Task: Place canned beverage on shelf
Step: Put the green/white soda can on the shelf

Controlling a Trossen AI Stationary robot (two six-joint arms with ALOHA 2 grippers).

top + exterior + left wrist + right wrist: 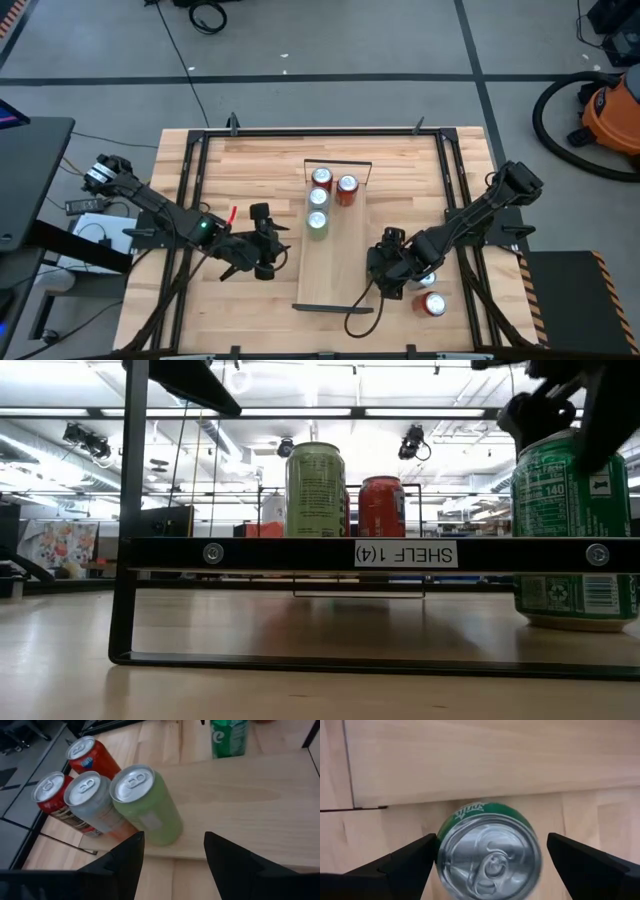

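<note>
The right gripper [487, 865] reaches low beside the shelf [335, 270], fingers spread wide around an upright green can [487, 852] on the table [250, 170], not gripping. The left gripper [268, 245] waits left of the shelf, fingers apart, empty.

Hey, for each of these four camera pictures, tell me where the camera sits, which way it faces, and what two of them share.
High view: overhead, facing down at a slant on the table; both arms, shelf.
Low view: at tabletop height, facing level across the shelf rail; the right gripper above the green can.
Left wrist view: on the left arm, facing four cans on the shelf past the left gripper.
Right wrist view: on the right arm, facing down at the green can between open fingers.
Shared: low and right wrist views both show the green can.
</note>
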